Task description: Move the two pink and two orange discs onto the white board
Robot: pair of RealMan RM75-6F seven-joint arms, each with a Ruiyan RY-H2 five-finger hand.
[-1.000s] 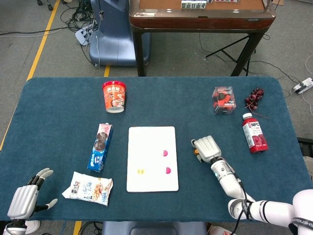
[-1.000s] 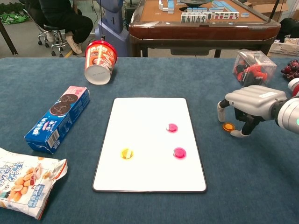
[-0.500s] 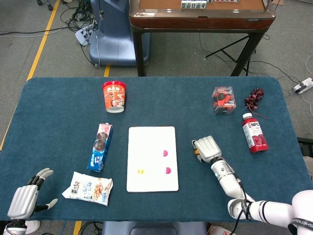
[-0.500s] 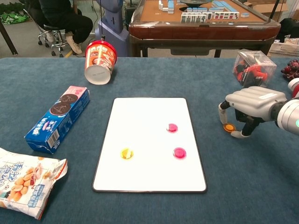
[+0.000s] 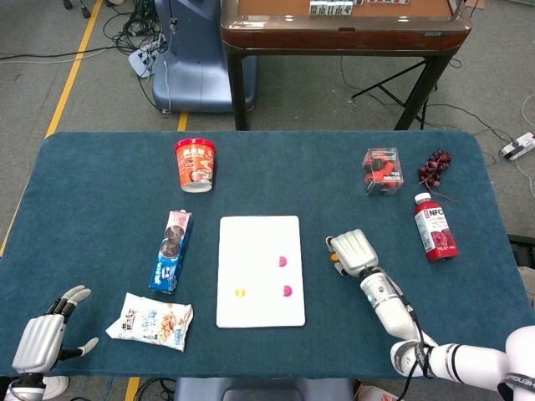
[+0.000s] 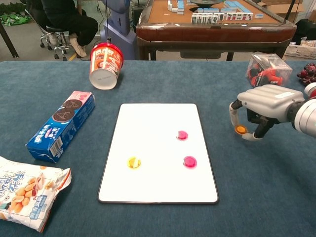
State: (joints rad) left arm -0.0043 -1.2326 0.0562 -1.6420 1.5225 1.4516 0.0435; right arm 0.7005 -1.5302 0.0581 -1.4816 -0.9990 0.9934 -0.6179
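Your right hand is low at the cloth, pinching the last orange disc; carry it left onto the white board. Your left hand rests spread, holding nothing.

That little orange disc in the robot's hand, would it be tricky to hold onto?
Probably. The orange disc looks small, thin and smooth, so the right hand may easily let it slip. It seems rigid and light, and flat enough that it likely lies still once set down.
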